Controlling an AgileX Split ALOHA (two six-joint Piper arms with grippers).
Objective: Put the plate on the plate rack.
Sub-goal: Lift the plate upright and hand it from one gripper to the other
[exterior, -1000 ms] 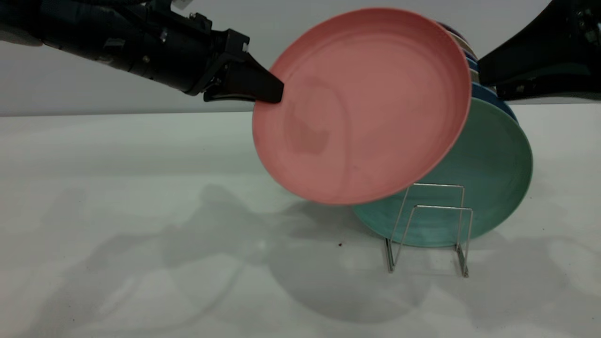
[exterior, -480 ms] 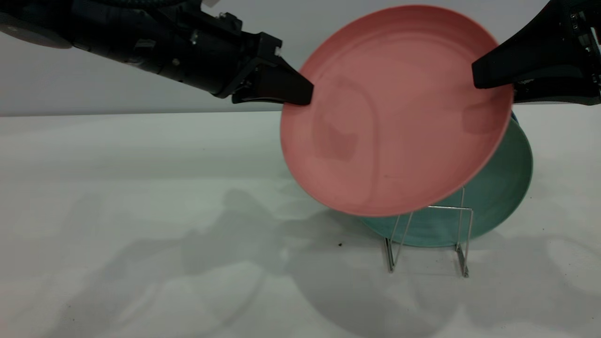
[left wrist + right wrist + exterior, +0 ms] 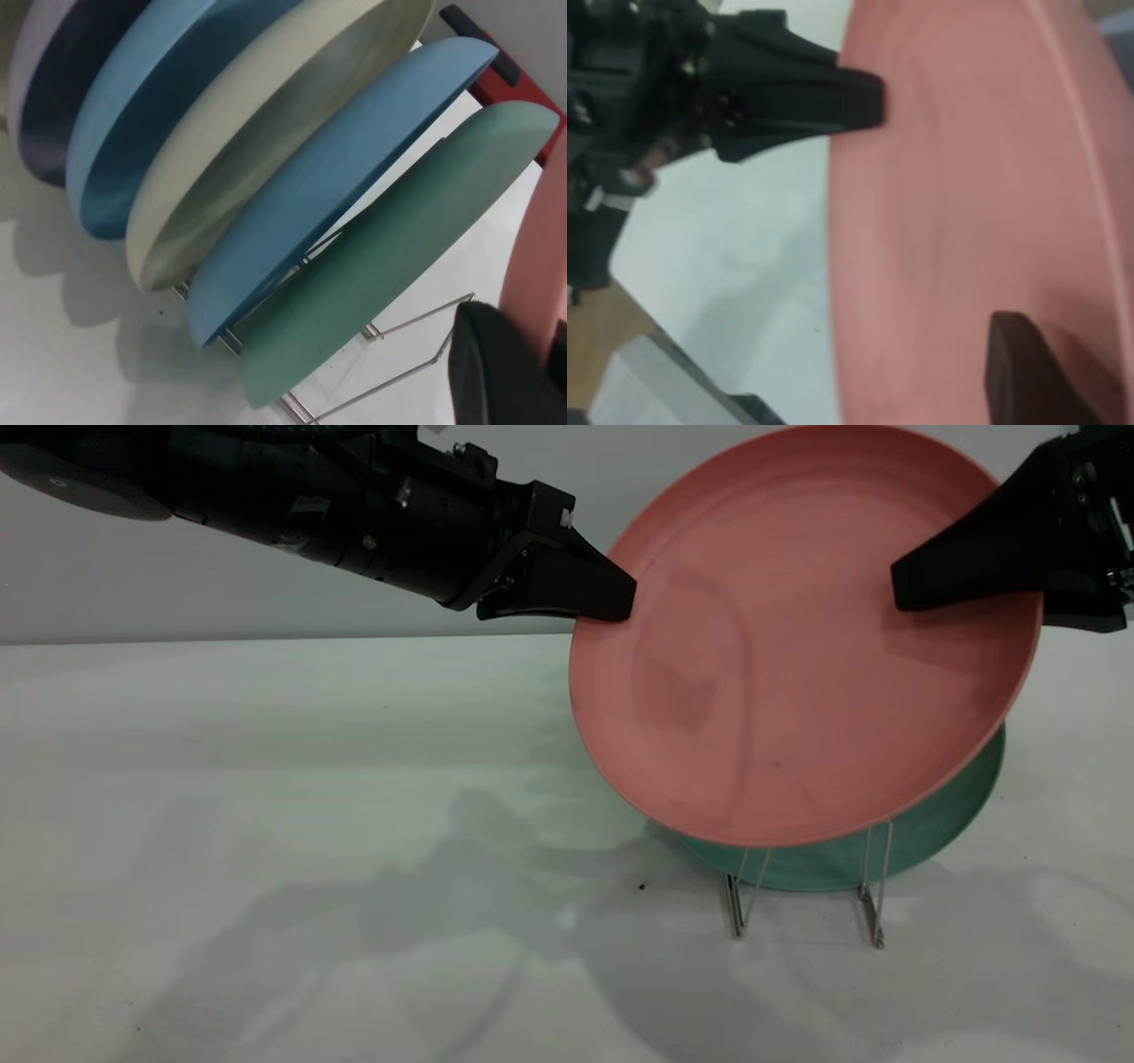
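- Across the exterior view, the salmon-pink plate has travelled from centre toward 3 o'clock over the last second, and now hangs tilted over the plate rack, hiding the tops of the front wire loops that showed earlier. Its lower rim sits just above the wire feet and is not yet seated in a slot, as far as I can judge.
- At 9 o'clock of the plate, the left gripper is clamped on the rim. At 3 o'clock the right gripper, which a second ago stood clear of the plate, now has a finger lying across its face; whether it actually pinches the rim I cannot tell.
- Behind the plate, only a lower crescent of the teal-green plate still shows, standing in the rack.
- From the left wrist view, the rack is well filled: the teal-green plate, a blue plate, a cream plate, another blue plate and a dark one lean in a row. The pink rim sits just beside the teal one, over the free front loops.
- From the right wrist view, the pink plate fills the frame, with the left gripper biting its far edge.
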